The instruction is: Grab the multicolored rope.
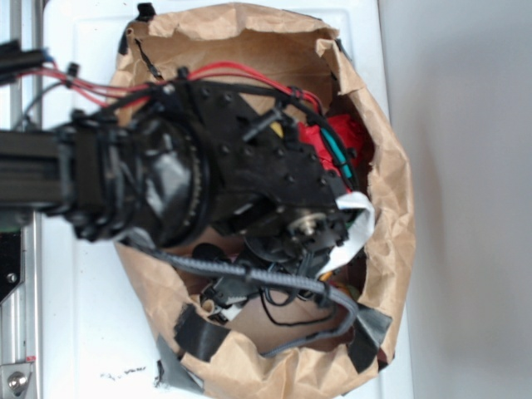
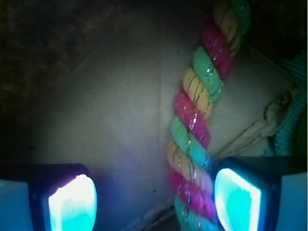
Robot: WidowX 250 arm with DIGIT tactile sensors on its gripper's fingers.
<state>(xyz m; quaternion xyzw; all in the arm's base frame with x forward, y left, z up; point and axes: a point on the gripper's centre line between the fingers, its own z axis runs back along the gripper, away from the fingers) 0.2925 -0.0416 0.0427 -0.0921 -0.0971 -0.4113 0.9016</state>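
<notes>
Brown paper bag [image 1: 391, 208], arm reaching inside.

Wrist view: the multicolored rope [image 2: 197, 125] of red, yellow and green twisted strands runs from the top right down across the bag's cardboard floor [image 2: 110, 110] to the bottom edge, just beside the inner face of the right fingertip [image 2: 237, 199]. The gripper [image 2: 154, 202] stands with fingers spread wide, nothing clamped. Exterior view: the black arm [image 1: 241, 174] covers most of the bag's opening; a grey cable [image 1: 249, 273] crosses beneath.
</notes>
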